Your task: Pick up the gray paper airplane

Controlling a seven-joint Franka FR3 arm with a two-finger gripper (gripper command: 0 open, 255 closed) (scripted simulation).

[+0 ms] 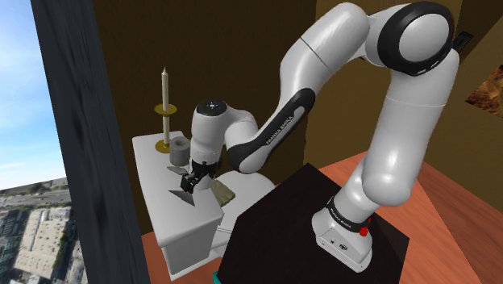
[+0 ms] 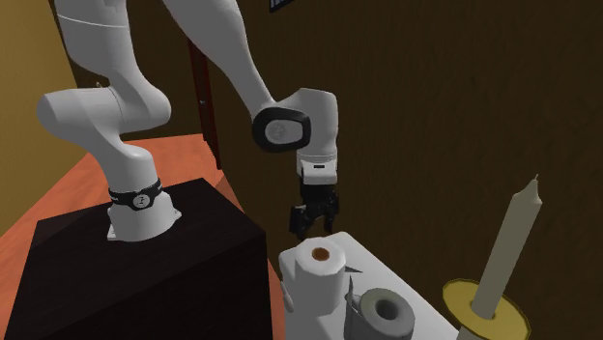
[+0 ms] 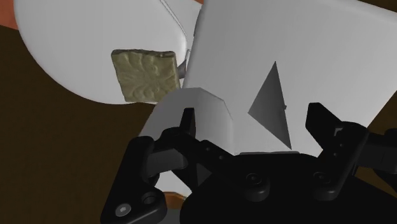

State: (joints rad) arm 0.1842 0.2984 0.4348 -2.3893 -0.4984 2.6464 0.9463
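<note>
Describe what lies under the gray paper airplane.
The white tabletop shows around the gray paper airplane, which lies on it. The patch directly beneath it is covered.

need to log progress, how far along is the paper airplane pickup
Approach looks done: the gripper hangs just over the gray paper airplane on the white table. In hand: its open fingers stand either side of it, not touching. Left: shut, then lift.

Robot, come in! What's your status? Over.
Gripper open, hovering low. Gray paper airplane between its jaws, not gripped. Tan pad beside, apart.
</note>
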